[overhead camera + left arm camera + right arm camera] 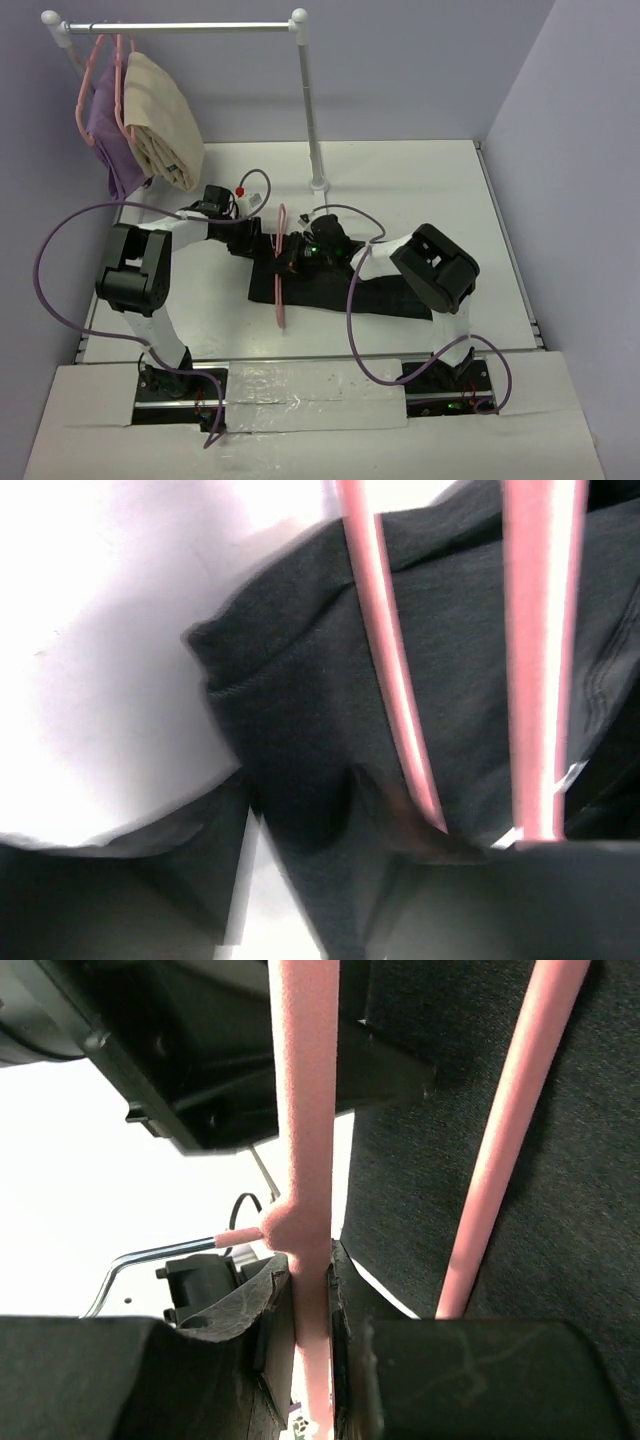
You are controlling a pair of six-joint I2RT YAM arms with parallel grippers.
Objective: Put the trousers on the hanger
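At centre frame, the right end effector (310,1380) pinches one bar of the thin pink triangular hanger (281,270), which sits across the long black cloth trousers (315,295) on the white surface (200,310). The left end effector (320,910) hovers at the trousers' edge, and it is still closing. At upper left, a beige folded garment (165,120) and a purple garment (112,140) hang from a metal rail (190,27).

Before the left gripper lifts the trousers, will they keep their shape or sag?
Probably sag: the trousers lie flat, and in the left wrist view their edge bunches into soft folds. The cloth looks thin, so they are likely light. The hanger has a matte bar, so the cloth may not slip much on it.
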